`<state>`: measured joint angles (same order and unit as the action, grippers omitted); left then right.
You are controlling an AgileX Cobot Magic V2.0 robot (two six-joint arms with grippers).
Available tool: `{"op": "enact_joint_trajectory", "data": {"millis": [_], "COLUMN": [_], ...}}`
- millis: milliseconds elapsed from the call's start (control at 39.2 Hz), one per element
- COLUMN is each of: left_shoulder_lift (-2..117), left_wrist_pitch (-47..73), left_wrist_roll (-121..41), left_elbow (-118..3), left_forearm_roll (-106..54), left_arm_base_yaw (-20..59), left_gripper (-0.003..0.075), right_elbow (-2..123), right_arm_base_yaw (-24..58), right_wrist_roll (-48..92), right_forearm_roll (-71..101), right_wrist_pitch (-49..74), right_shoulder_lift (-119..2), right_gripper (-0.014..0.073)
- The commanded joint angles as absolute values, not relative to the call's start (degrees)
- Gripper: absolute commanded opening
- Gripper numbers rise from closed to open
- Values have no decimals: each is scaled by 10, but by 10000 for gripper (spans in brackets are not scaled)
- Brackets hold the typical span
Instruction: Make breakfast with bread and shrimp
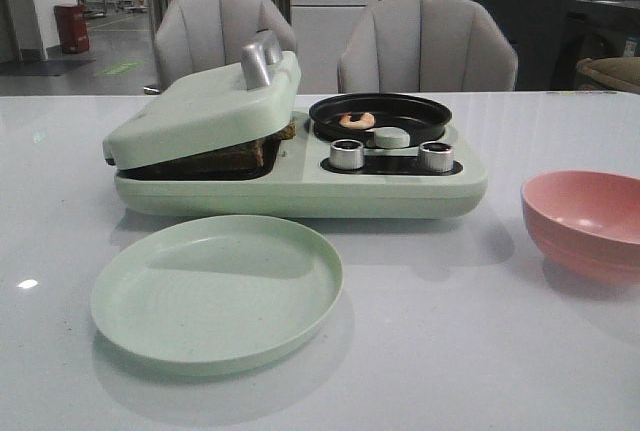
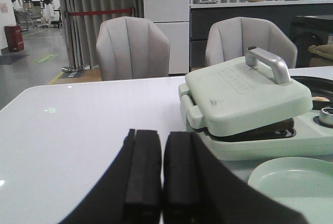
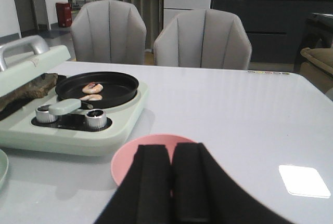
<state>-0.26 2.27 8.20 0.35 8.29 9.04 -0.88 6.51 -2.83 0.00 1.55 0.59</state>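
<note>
While both claws, left (image 2: 161, 167) and right (image 3: 174, 182), rest pressed together and empty, the bread (image 1: 235, 156) sits clamped under the lid (image 1: 205, 106) at nine o'clock of the shrimp (image 1: 356, 120) in its pan (image 1: 380, 116). Bread seems soft, crumbly: grip its crust edge. Shrimp looks light, slippery.

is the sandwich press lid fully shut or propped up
Propped up: the lid rests tilted on the bread, leaving a gap.
</note>
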Motion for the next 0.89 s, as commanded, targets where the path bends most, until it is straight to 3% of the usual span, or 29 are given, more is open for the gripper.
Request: {"op": "enact_joint_trajectory", "data": {"millis": [0,867], "left_shoulder_lift": [-12,-12], "left_wrist_pitch": [-24,-24], "left_wrist_roll": [89,89], "left_elbow": [15,15], "left_forearm_roll": [82,82], "left_arm_base_yaw": [94,94], "left_gripper": [114,114], "right_elbow": [-7,-6], "right_arm_base_yaw": [61,61], "right_wrist_roll": [-51,-52], "right_forearm_roll": [-12,-12], "right_wrist_pitch": [-66,-54], "right_shoulder_lift": [18,18], "right_gripper": [135,135]}}
